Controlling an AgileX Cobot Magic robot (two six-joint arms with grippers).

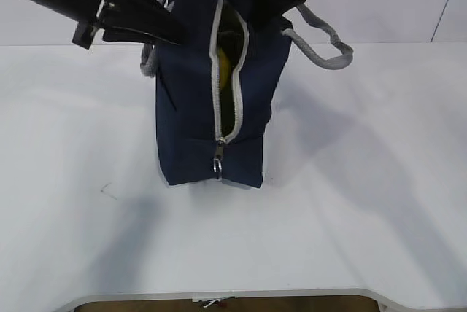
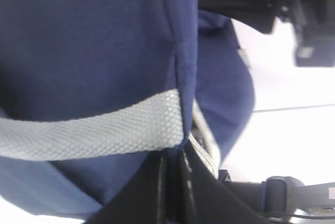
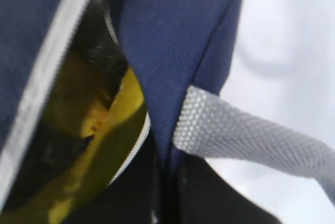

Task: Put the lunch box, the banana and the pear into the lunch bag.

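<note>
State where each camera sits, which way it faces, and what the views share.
Exterior: in front of the white table, slanting down at the boxy navy-blue fabric lunch bag; both arms show at the top.
Left wrist: against the bag's outer wall by a grey webbing handle; left hand pinches fabric.
Right wrist: looks into the unzipped opening at yellow fruit; right hand pinches the edge.
Shared: bag, handles.

desk: I see a white desk (image 1: 350,217) filling most of the frame
on it: lunch bag (image 1: 186,108) standing upper centre
</note>
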